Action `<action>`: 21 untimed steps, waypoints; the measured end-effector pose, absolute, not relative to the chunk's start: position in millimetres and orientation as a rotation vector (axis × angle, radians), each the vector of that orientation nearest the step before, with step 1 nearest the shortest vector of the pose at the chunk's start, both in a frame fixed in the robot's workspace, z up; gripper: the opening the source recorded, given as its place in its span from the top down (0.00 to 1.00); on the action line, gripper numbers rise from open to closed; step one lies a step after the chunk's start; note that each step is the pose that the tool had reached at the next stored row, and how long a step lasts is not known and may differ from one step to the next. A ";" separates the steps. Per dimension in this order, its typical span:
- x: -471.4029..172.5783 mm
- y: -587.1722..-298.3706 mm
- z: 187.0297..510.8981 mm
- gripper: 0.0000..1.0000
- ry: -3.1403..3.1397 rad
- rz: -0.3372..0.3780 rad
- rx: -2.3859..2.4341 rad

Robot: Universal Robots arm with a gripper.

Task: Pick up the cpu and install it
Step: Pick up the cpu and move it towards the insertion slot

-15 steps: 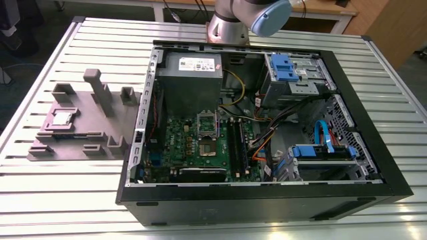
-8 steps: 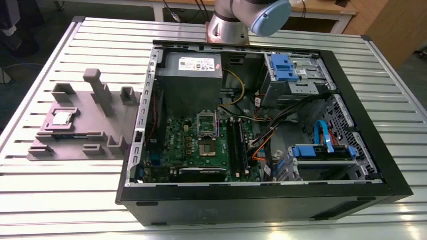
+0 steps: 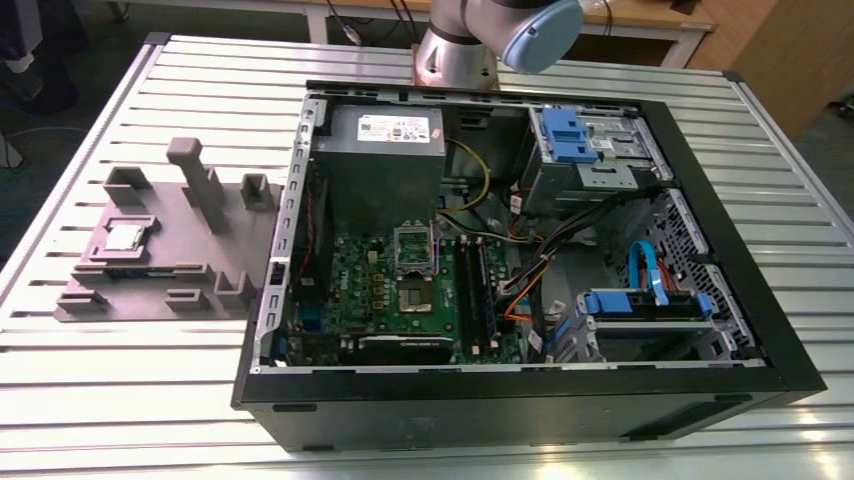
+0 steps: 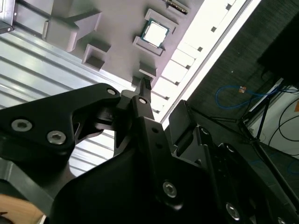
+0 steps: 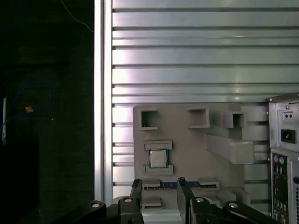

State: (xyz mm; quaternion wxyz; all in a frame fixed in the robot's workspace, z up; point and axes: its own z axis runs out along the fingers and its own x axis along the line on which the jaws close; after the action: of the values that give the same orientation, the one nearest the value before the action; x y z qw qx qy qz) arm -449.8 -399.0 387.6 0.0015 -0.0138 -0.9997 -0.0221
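First wrist view | cpu [image 5: 158,158] seated in grey tray [image 5: 187,151] recess | gripper [image 5: 159,185] jaws apart, empty

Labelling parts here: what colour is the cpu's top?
Shiny silver; the cpu shows best in the first wrist view.

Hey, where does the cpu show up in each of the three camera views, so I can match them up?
Exterior view: the cpu sits in a recess of the grey holder, at the exterior view's left, beside the computer case.
First wrist view: the cpu lies between two raised grey brackets.
Second wrist view: the cpu lies in the same recess.
Shared landmark: the grey holder.
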 end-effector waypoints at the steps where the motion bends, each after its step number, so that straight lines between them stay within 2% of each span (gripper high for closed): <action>1: -449.7 -399.0 387.6 0.57 -3.132 -0.069 -0.044; 14: -449.7 -399.4 383.5 0.57 -3.130 -0.071 0.024; 17: -449.7 -399.5 382.9 0.56 -3.131 -0.071 0.024; 18: -449.7 -399.5 382.6 0.50 -3.131 -0.071 0.024; 21: -449.6 -399.5 381.2 0.50 -3.133 -0.072 0.024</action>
State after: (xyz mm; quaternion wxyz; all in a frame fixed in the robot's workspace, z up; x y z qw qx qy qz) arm -449.6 -399.5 381.2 0.0039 0.0077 -0.9997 -0.0229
